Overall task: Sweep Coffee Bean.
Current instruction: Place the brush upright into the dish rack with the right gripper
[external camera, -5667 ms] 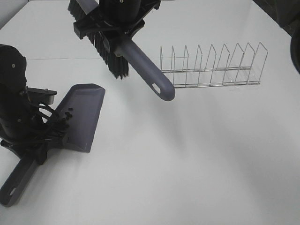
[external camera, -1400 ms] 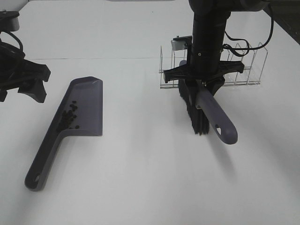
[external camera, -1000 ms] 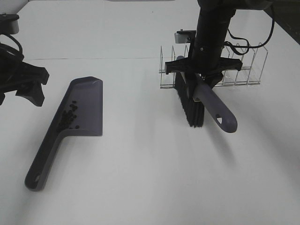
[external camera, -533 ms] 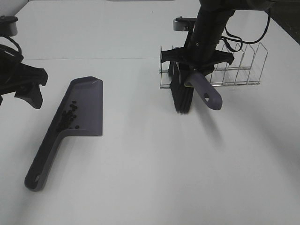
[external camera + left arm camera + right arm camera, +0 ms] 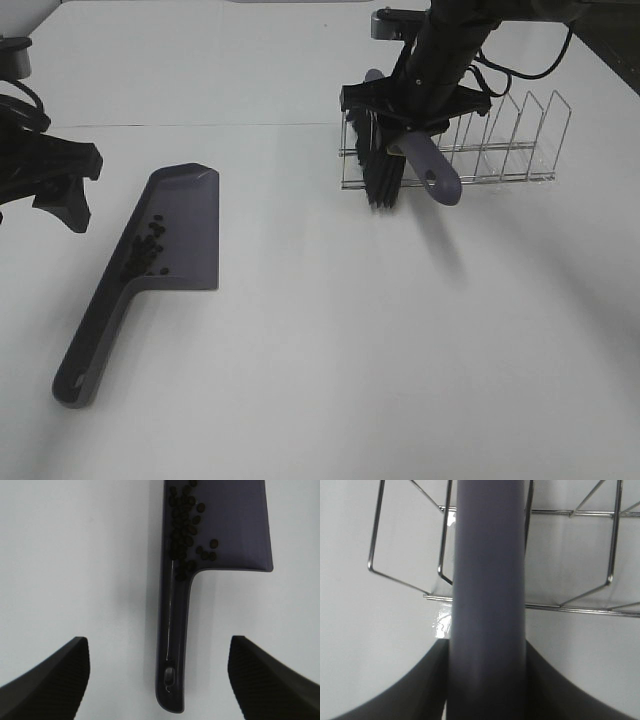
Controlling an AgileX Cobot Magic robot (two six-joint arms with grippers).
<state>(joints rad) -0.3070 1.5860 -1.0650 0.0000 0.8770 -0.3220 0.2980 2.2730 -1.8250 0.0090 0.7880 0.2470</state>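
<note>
your right gripper (image 5: pixel 415 120) is clenched on the brush (image 5: pixel 432 172) handle, bristles hanging down at the left end of the wire rack (image 5: pixel 510 135). can't tell if they touch it. your left gripper (image 5: pixel 45 190) hangs with jaws spread, gripping nothing, apart from the dustpan (image 5: pixel 190 215). the coffee bean (image 5: pixel 146 250) pile sits inside the pan, bunched where tray meets handle.

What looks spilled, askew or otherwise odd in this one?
Nothing stands out. The beans lie gathered in the dustpan by its handle, none visible on the table. The right gripper holds the brush tilted at the rack's left end.
</note>
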